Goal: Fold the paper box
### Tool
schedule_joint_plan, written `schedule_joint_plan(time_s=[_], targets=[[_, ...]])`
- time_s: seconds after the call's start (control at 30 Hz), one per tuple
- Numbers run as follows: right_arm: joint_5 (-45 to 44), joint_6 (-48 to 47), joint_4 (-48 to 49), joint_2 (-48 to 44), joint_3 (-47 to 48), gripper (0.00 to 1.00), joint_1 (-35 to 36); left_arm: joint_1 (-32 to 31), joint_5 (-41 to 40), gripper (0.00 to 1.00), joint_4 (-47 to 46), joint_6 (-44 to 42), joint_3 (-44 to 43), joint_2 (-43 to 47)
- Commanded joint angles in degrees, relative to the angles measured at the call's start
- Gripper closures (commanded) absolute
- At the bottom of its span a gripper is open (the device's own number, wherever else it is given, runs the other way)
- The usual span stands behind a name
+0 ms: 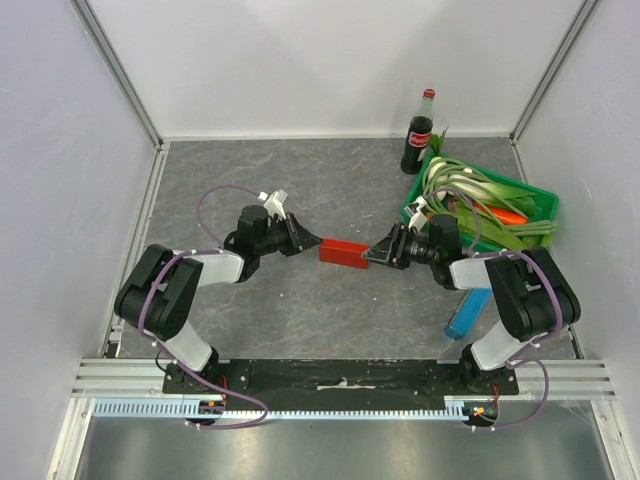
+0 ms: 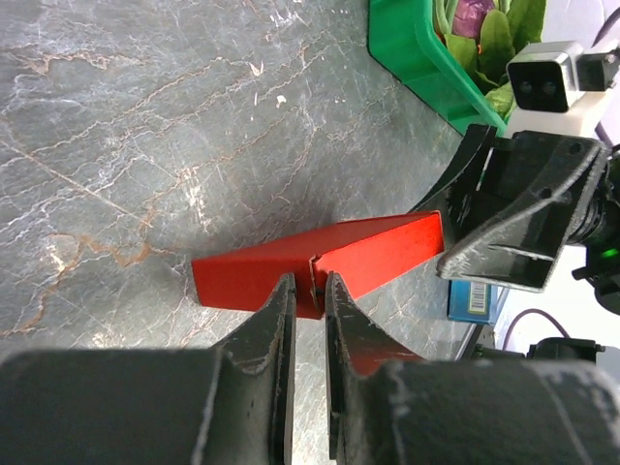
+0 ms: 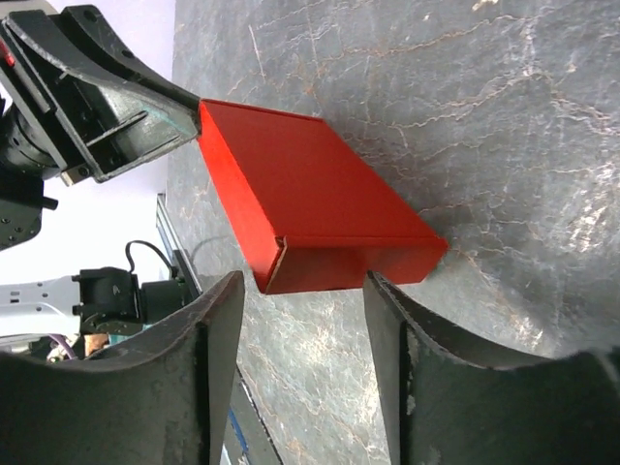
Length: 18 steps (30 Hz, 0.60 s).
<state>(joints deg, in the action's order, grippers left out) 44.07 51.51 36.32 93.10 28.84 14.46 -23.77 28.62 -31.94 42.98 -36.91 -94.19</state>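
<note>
Grey marbled table (image 1: 300, 180), white walls on three sides, metal rails along the edges. The box (image 1: 344, 252) lies at the centre of the table in the top view. It is red, folded into a flat closed pack, and its long axis runs from 9 to 3 o'clock with a slight tilt toward 4.

The left gripper (image 1: 312, 241) is at the box's 9 o'clock end. In the left wrist view its fingers (image 2: 276, 325) are almost together, with only a thin slit between them. Their tips rest against the end of the box, where a flap seam shows. I cannot tell whether any cardboard is nipped in the slit.

The right gripper (image 1: 373, 254) is at the box's 3 o'clock end. In the right wrist view its fingers (image 3: 218, 320) stand well apart, with the box's end just at their tips and not clamped.

At 1 o'clock, near the back wall, a dark cola bottle (image 1: 419, 135) stands upright. Just beside it, at 2 o'clock, is a green crate (image 1: 540, 200) holding leafy greens (image 1: 470, 185) and something orange. A blue box (image 1: 465, 315) lies at 4 o'clock, partly hidden under the right arm.
</note>
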Motion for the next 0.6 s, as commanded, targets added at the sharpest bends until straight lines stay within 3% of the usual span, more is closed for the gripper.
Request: schedule_joint_plan(time_s=[0.0,0.1,0.33,0.57], targets=[[-0.3,-7.5,-10.2,-6.5,2.1,0.37,0.0,-0.4,-6.3,0.9,11.0,-5.6,4.6,-0.9],[-2.2,-14.1,-22.2,-11.9,5.3,0.35,0.0,-1.1,-6.8,0.9,7.6,-4.9,9.0,1.7],[-5.8,-20.0,-35.0,-21.8,4.1,0.33,0.1,-3.3,-6.7,0.87,8.7,-2.4,17.4,16.1],[-13.8,-23.9,-42.3,-22.9,3.5,0.32,3.9,-3.7,-8.2,0.43,28.1,-3.6,15.2,41.8]])
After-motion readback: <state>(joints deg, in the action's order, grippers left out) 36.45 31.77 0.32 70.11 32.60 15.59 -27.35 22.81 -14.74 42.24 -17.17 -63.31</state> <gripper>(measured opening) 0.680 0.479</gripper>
